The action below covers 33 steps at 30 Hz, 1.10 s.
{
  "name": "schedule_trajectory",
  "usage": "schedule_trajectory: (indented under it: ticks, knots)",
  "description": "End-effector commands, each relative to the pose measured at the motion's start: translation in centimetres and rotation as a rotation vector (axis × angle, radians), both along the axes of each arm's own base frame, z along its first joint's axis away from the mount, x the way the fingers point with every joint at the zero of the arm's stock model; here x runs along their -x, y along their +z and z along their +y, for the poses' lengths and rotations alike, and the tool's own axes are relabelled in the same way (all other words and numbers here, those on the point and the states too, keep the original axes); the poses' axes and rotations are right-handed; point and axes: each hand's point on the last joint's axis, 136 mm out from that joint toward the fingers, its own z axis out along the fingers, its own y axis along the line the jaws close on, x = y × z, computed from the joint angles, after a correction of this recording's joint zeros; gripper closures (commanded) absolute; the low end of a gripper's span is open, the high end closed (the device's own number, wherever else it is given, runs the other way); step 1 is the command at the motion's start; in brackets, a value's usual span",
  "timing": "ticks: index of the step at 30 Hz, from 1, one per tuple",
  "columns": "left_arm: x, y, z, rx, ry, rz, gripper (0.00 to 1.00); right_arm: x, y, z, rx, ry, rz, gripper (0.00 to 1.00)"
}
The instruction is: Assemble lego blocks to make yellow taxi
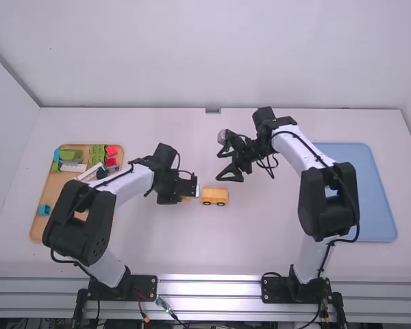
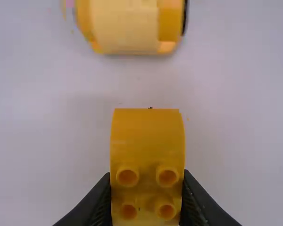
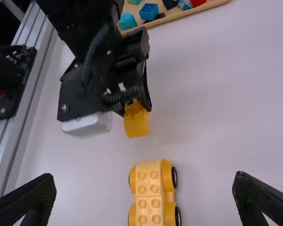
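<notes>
Here's the left gripper (image 2: 146,181) with a yellow brick (image 2: 147,136) pinched between its fingers, and just beyond those tips sits the wheeled base (image 3: 148,194), studs bare, no contact! The right gripper (image 3: 145,182), fingers wide and empty, hangs near the base too. Wheels look done, body doesn't: this brick probably goes on next, perhaps more after. Spare blocks (image 1: 96,153) lie on the tray (image 1: 53,192), left of the left fingers.
</notes>
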Motion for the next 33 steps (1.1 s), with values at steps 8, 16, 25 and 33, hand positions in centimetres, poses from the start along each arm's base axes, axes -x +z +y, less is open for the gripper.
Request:
schedule_trajectory:
  ticks: [8, 16, 25, 33]
  knots:
    - [0.3, -2.4, 0.4, -0.006, 0.054, 0.013, 0.95, 0.0, -0.1, 0.8, 0.047, 0.029, -0.046, 0.01]
    - [-0.3, -2.7, 0.6, -0.027, 0.063, 0.039, 0.94, -1.4, -1.0, 0.4, 0.122, -0.031, -0.064, 0.01]
    - [-1.0, -2.4, 0.5, -0.015, 0.067, 0.016, 0.27, -2.8, -1.6, 0.1, 0.176, -0.096, -0.072, 0.01]
    - [-1.4, -2.3, 0.5, -0.018, 0.068, 0.0, 0.01, -4.6, -1.7, -0.9, 0.259, -0.203, -0.103, 0.01]
